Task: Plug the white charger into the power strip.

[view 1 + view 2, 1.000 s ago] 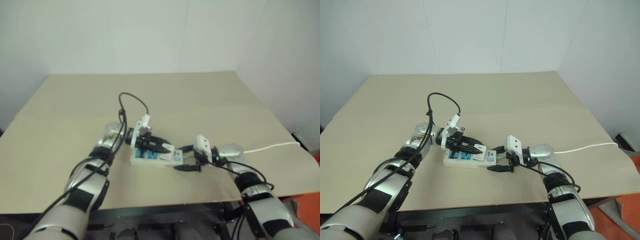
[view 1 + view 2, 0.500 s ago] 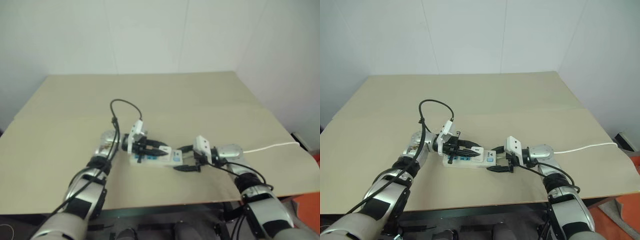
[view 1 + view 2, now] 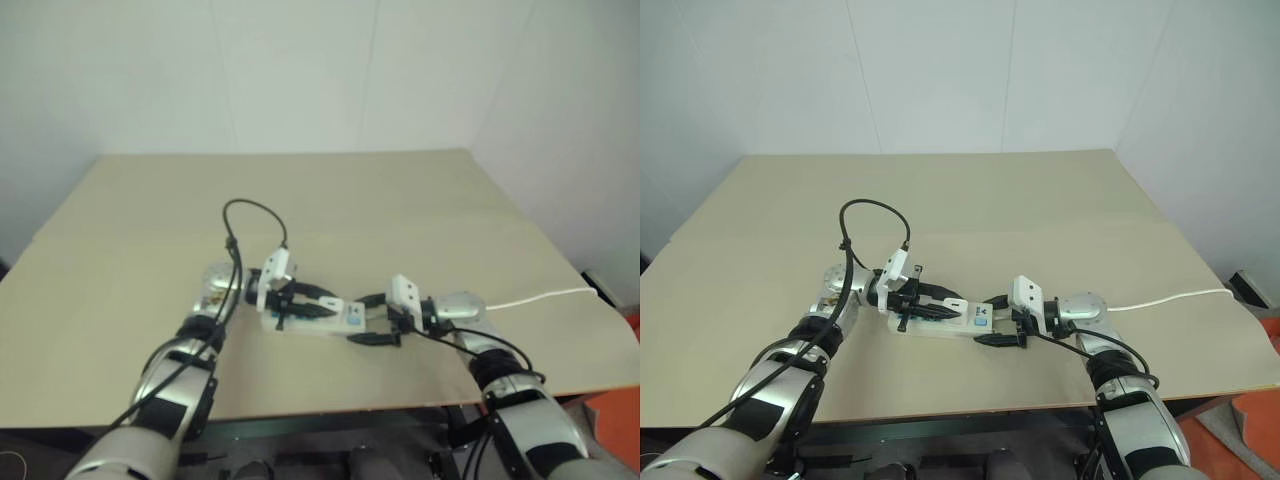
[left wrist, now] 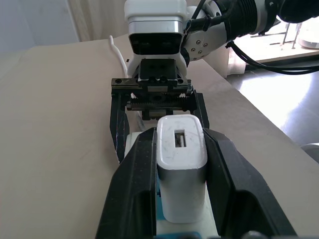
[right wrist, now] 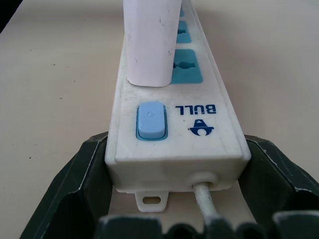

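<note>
The power strip (image 3: pixel 967 322) lies on the table, its cord end toward my right arm. My left gripper (image 4: pixel 179 139) is shut on the white charger (image 4: pixel 181 174) and holds it upright over the strip. Seen from the right wrist, the white charger (image 5: pixel 149 45) rests its base on the strip's top (image 5: pixel 199 144), beside the blue socket face nearest the switch (image 5: pixel 151 121). Its prongs are hidden. My right gripper (image 3: pixel 992 320) clasps the strip's cord end, one black finger (image 5: pixel 79 184) against each side.
The strip's thin white cord (image 3: pixel 1170 296) runs off over the table's right edge. A black cable (image 3: pixel 865 215) loops above my left wrist. The tan table (image 3: pixel 1040 210) stretches to the white wall behind.
My left gripper has sunk a little with the charger, down onto the strip, and rolled slightly. The right gripper has kept still on the strip's end.
</note>
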Robot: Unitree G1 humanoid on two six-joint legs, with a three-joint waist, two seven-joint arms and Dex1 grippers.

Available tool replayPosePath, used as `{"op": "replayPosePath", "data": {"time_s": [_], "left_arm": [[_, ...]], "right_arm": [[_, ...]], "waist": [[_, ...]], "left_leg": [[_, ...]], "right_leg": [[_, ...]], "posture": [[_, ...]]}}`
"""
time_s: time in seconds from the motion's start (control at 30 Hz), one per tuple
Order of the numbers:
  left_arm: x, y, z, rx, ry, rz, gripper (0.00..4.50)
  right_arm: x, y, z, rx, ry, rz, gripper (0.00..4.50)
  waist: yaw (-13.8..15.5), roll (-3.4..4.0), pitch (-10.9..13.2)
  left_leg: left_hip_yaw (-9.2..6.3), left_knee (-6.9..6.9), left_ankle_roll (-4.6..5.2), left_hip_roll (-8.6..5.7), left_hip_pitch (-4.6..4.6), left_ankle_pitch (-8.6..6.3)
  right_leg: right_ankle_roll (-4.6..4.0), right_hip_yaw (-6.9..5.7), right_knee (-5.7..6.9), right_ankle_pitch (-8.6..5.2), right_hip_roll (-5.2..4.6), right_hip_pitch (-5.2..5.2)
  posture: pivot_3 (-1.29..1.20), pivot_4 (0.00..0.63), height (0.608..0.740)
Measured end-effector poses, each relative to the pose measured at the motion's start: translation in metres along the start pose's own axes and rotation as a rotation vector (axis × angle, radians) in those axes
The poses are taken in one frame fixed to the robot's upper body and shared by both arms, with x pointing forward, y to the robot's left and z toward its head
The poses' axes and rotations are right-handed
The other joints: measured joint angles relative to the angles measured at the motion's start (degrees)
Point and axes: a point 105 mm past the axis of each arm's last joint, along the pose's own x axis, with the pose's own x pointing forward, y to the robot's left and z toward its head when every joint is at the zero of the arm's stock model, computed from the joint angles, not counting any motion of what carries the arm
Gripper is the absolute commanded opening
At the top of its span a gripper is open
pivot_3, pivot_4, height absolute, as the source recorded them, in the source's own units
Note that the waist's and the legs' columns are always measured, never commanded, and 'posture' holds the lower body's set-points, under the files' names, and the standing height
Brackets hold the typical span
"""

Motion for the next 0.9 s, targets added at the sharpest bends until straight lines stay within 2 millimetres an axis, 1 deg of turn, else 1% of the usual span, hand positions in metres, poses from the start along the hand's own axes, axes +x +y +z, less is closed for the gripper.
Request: {"op": "replayPosePath", "data": {"time_s": [0.23, 0.3, 0.33, 0.37, 0.5, 0.57, 0.6, 0.67, 0.77, 0.83, 0.87, 0.9], "left_arm": [[0.0, 0.001, -0.001, -0.036, -0.016, 0.014, 1.01], [0.0, 0.001, -0.001, -0.035, -0.017, 0.017, 1.74], [-0.002, 0.001, -0.006, -0.043, 0.017, 0.026, 2.03], [-0.004, -0.003, -0.017, -0.082, 0.044, 0.037, 2.36], [-0.011, -0.001, -0.018, -0.083, 0.047, 0.067, 3.69], [-0.012, -0.002, -0.017, -0.079, 0.05, 0.06, 4.35], [-0.012, -0.002, -0.017, -0.077, 0.052, 0.055, 4.44], [-0.017, -0.003, -0.016, -0.08, 0.057, 0.048, 4.44], [-0.035, -0.002, -0.014, -0.105, 0.053, 0.088, 4.44], [-0.049, 0.003, -0.005, -0.104, 0.02, 0.141, 4.5], [-0.055, 0.006, 0.002, -0.094, -0.003, 0.165, 4.5], [-0.063, 0.009, 0.012, -0.079, -0.032, 0.191, 4.5]], "right_arm": [[0.0, 0.0, 0.0, 0.001, 0.001, 0.0, 3.42], [0.0, 0.0, 0.0, 0.001, 0.002, 0.0, 3.42], [0.0, 0.0, 0.0, -0.001, 0.002, 0.001, 3.42], [0.001, 0.0, 0.0, -0.006, 0.001, 0.003, 3.42], [0.0, 0.0, 0.0, -0.005, 0.0, 0.002, 3.42], [0.001, 0.0, 0.0, -0.008, 0.0, 0.002, 3.42], [0.001, 0.0, 0.0, -0.011, 0.0, 0.003, 3.42], [0.002, 0.0, 0.001, -0.014, -0.002, 0.005, 3.42], [0.002, -0.001, 0.002, -0.001, 0.0, 0.01, 3.42], [0.002, -0.002, 0.002, 0.021, 0.005, 0.014, 4.15], [0.002, -0.002, 0.0, 0.037, 0.016, 0.017, 4.36], [0.002, 0.0, -0.002, 0.055, 0.02, 0.028, 4.44]], "waist": [[0.06, 0.0, -0.08], [0.07, 0.01, -0.08], [0.03, 0.02, -0.09], [-0.1, 0.04, -0.1], [0.01, 0.01, -0.12], [-0.03, 0.01, -0.12], [-0.06, 0.01, -0.12], [-0.17, 0.01, -0.11], [-0.25, 0.02, -0.09], [-0.2, -0.01, -0.06], [-0.17, -0.02, -0.05], [-0.06, 0.0, 0.03]], "left_leg": [[-0.01, -0.02, 0.0, 0.0, 0.0, 0.0], [-0.01, -0.03, 0.0, 0.0, 0.01, 0.0], [-0.01, -0.04, 0.0, -0.01, 0.02, 0.0], [0.02, -0.07, 0.0, -0.02, 0.05, 0.0], [-0.01, -0.12, 0.0, -0.01, 0.02, 0.0], [-0.01, -0.12, 0.0, 0.0, 0.02, 0.0], [-0.01, -0.12, 0.0, 0.0, 0.02, 0.0], [-0.01, -0.15, 0.0, 0.0, 0.01, 0.0], [-0.03, -0.17, 0.0, 0.01, -0.06, 0.0], [-0.04, -0.16, 0.0, 0.02, -0.1, 0.0], [-0.04, -0.16, 0.0, 0.02, -0.12, 0.0], [-0.05, -0.15, 0.0, 0.02, -0.2, 0.0]], "right_leg": [[-0.01, 0.0, 0.0, -0.01, 0.0, 0.0], [-0.02, 0.0, 0.0, -0.01, 0.0, 0.0], [-0.02, 0.0, -0.01, -0.01, 0.0, 0.0], [-0.02, 0.07, 0.0, -0.02, 0.0, -0.03], [-0.06, 0.01, -0.03, -0.04, 0.0, -0.03], [-0.06, 0.01, -0.03, -0.04, 0.01, -0.04], [-0.06, 0.01, -0.03, -0.04, 0.01, -0.04], [-0.07, 0.02, -0.03, -0.05, 0.01, -0.07], [-0.07, 0.01, -0.02, -0.05, 0.02, -0.16], [-0.08, 0.0, -0.02, -0.05, 0.02, -0.18], [-0.07, 0.0, -0.03, -0.05, 0.02, -0.19], [-0.07, -0.03, -0.02, -0.05, 0.02, -0.25]], "posture": [[0.0, 0.15, 0.74], [0.0, 0.15, 0.74], [0.0, 0.15, 0.74], [0.0, 0.15, 0.74], [0.0, 0.15, 0.74], [0.0, 0.15, 0.74], [0.0, 0.15, 0.74], [0.0, 0.15, 0.74], [0.0, 0.15, 0.74], [0.0, 0.15, 0.74], [0.0, 0.15, 0.74], [0.0, 0.15, 0.74]]}}
